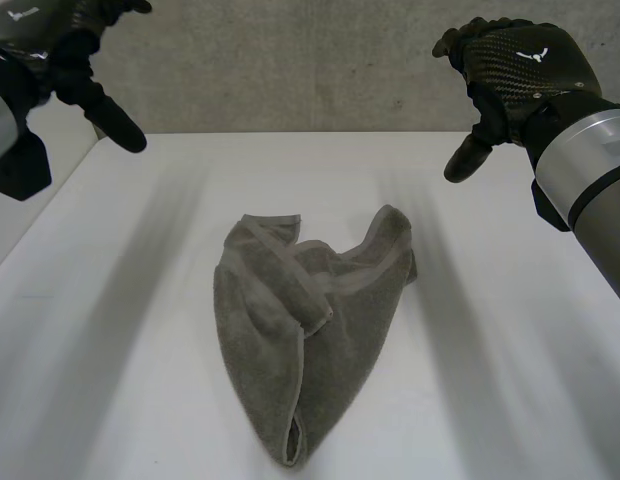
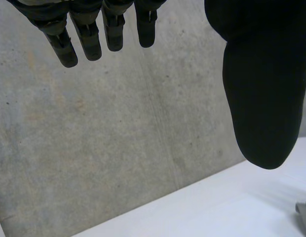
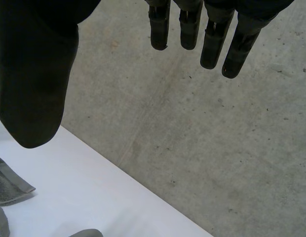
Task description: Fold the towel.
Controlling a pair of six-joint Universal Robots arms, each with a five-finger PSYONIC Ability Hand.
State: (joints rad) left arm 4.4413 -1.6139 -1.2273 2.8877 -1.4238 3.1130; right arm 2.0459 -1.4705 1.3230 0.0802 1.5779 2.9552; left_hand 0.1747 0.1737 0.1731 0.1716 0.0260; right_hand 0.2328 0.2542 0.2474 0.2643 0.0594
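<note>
Towel [image 1: 310, 330] in a crumpled heap mid-table [image 1: 510, 400], hems doubled over, narrowing toward the near edge, touched by neither hand. Left hand [image 1: 75, 60] and right hand [image 1: 520, 65] raised well apart above the far corners, fingers straight and spread, holding nothing, probably poised to come down on the cloth. Needs spreading flat first.

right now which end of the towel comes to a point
The towel end nearest the robot, which tapers to a narrow tip; the far end spreads wide and rumpled.
</note>
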